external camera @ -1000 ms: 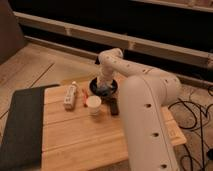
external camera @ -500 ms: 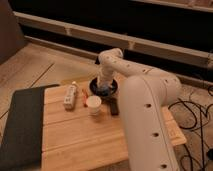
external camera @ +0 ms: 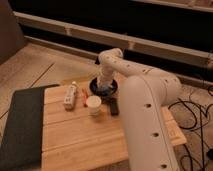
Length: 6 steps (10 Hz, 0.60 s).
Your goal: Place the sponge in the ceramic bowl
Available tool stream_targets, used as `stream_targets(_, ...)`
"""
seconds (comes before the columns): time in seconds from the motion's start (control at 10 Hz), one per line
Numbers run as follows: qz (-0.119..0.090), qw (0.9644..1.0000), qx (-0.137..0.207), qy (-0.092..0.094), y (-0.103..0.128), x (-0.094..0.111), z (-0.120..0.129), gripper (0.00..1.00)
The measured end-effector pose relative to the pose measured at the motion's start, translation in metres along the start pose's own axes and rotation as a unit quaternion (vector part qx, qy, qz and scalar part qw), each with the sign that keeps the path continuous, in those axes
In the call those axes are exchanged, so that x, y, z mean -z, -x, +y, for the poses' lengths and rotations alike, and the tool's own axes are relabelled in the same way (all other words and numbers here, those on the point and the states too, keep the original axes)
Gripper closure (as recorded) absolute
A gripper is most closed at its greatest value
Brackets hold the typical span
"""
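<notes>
Gripper (external camera: pixel 104 85) down in the dark ceramic bowl (external camera: pixel 114 89), sponge (external camera: pixel 103 91) under it, cannot tell if claw grips, white cup (external camera: pixel 93 104) near

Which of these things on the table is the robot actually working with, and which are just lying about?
Part of the job:
bowl
sponge, seemingly inside the bowl
gripper, down over the bowl

Just lying about on the table:
white cup
black block
white bottle
dark mat
</notes>
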<state>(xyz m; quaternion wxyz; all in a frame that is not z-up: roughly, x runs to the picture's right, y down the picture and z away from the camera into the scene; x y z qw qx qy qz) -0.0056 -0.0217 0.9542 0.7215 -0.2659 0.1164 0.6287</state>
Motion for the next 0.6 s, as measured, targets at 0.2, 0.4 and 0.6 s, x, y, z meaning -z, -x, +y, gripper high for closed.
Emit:
stream_targets(0.2, 0.000, 1.0000, 0.000, 0.000, 0.0000, 0.0000, 0.0000, 0.38)
stream_targets(0.4, 0.000, 1.0000, 0.000, 0.000, 0.0000, 0.0000, 0.0000, 0.21)
stream_targets(0.6, 0.000, 1.0000, 0.000, 0.000, 0.0000, 0.0000, 0.0002, 0.20)
